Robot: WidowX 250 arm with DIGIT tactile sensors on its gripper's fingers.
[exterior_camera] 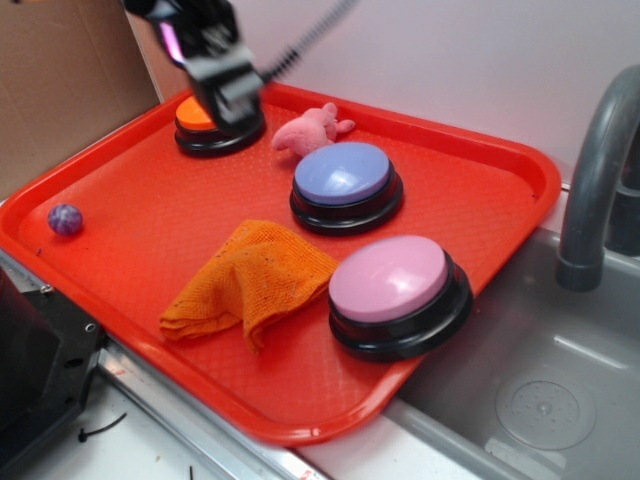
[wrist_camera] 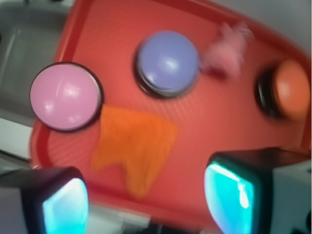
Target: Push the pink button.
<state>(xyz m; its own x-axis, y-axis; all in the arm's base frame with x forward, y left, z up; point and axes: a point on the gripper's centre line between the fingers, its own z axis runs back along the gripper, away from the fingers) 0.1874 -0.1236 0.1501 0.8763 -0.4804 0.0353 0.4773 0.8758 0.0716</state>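
- Red plastic tray (exterior_camera: 130, 190) on a tabletop beside a sink (exterior_camera: 560, 380), holding three domed buttons, an orange cloth (exterior_camera: 250, 280), a pink plush (exterior_camera: 310, 130) and a small purple ball (exterior_camera: 65, 219)
- Pink button (exterior_camera: 392, 285) sits at the tray's near right corner, just beside the cloth, with the blue button (exterior_camera: 345, 180) behind it
- Gripper (exterior_camera: 225, 75) hovers high over the middle of the tray, near the cloth, jaws spread apart and empty
- Pink button lies a short way to the side of the gripper, just past the cloth towards the sink; the likely move passes over the cloth
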